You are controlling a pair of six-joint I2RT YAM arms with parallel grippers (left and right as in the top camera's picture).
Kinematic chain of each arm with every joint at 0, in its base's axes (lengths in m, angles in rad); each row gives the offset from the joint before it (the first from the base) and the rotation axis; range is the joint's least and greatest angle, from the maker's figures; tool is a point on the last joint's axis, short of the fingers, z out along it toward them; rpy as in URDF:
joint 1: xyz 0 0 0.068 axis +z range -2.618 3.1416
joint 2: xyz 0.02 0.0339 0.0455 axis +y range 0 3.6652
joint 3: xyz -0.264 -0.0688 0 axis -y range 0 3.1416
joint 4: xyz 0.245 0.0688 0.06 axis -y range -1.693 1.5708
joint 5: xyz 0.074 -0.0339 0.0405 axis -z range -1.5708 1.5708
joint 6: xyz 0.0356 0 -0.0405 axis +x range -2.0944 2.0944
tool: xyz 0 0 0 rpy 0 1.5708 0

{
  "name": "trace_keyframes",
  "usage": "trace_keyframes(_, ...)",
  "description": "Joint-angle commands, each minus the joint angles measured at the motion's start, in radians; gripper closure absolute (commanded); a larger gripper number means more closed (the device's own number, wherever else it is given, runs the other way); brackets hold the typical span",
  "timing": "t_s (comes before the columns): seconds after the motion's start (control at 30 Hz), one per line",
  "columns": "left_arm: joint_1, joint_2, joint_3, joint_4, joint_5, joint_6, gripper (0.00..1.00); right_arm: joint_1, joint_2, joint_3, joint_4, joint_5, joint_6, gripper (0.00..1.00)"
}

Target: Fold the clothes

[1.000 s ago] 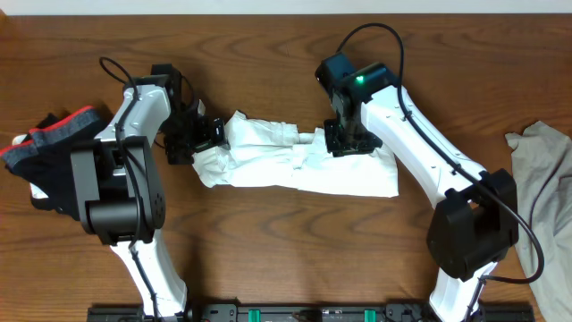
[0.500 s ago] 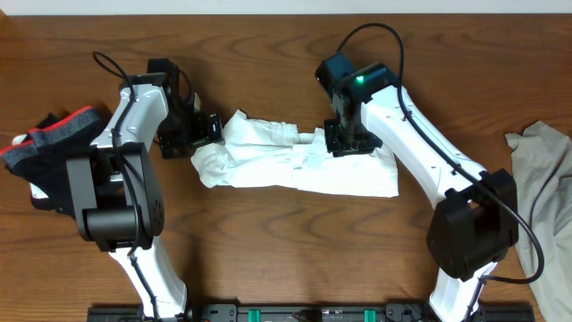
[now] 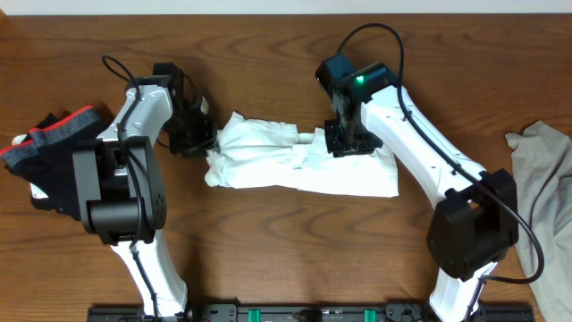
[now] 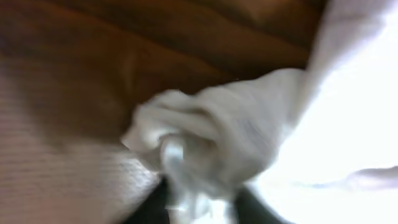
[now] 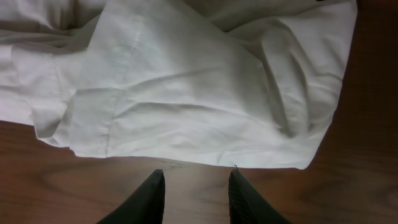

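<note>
Two arms reach over a wooden table (image 3: 286, 268), w/ a white shirt (image 3: 299, 168) lying crumpled in a long low band across the middle, running side to side btwn them. The shirt is bunched & creased, not flat. Its right end is wider & squarer, its left end narrower & more rumpled.

L gripper (image 3: 200, 136) sits at the shirt's left end, touching the cloth. Its wrist cam is blurry, but a wad of white fabric runs down into the gap btwn two dark fingers (image 4: 149, 211) at the bottom of frame, so the jaws look closed in on a fold of the shirt. Can't tell thru the blur how firm the pinch is.

R gripper (image 3: 347, 141) is over the shirt's upper edge, nearer its right end, pointing down. On its wrist cam the two dark fingers (image 5: 152, 196) stand part-way apart w/ bare wood showing btwn them & nothing in the jaws. The shirt's edge lies just beyond the fingertips, w/ a stitched seam running across the fabric.

Other clothes:
- A dark garment (image 3: 49, 148) w/ a red band is heaped at the far left edge of the table, next to the L arm.
- A grey-beige garment (image 3: 545, 179) is at the far right edge, partly out of frame.

Both lie apart from the shirt.
</note>
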Motion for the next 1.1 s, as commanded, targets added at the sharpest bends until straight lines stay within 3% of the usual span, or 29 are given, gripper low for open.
trace_keyframes(0.0,0.005,0.011,-0.005,-0.026,0.019,0.018,0.94,-0.002,0.005,0.011,-0.004,0.014,0.001,0.69)
trace_keyframes(0.43,0.224,-0.195,0.017,-0.05,0.021,0.013,0.94,-0.174,-0.032,0.011,-0.046,0.048,-0.016,0.69)
trace_keyframes(0.63,0.275,-0.294,0.017,-0.053,0.092,0.013,0.94,-0.28,-0.032,0.011,-0.073,0.067,-0.052,0.69)
trace_keyframes(0.87,0.229,-0.449,0.017,-0.079,0.171,0.014,0.94,-0.394,-0.032,0.011,-0.075,0.071,-0.08,0.69)
trace_keyframes(1.07,0.067,-0.571,0.016,-0.087,0.173,0.014,0.94,-0.44,-0.032,0.011,-0.076,0.071,-0.087,0.69)
